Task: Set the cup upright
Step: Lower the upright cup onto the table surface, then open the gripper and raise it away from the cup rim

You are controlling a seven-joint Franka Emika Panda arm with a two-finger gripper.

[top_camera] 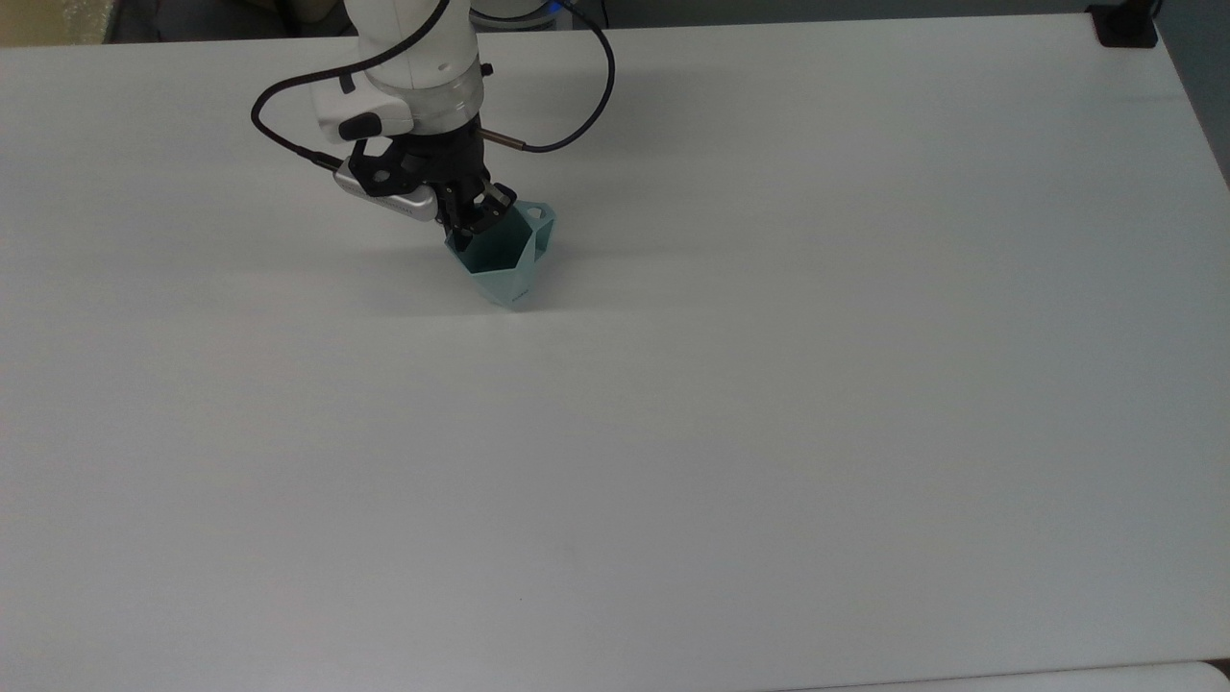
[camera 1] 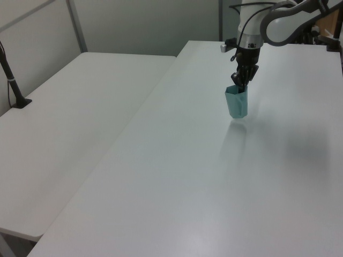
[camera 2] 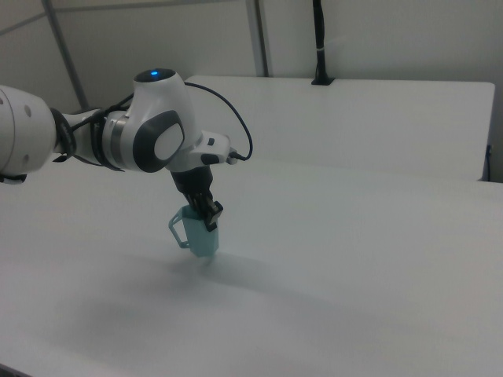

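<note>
On a bare white table beside grey partition walls, the gripper clamps the cup by its rim.

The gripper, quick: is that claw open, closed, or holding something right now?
The gripper: closed on the rim of the cup, holding it mouth-up with its base at the table.

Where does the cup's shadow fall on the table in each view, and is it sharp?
Top view: a soft shadow spreads left of the cup. Left view: a faint smear below it on the table. Right view: diffuse grey around it.
</note>
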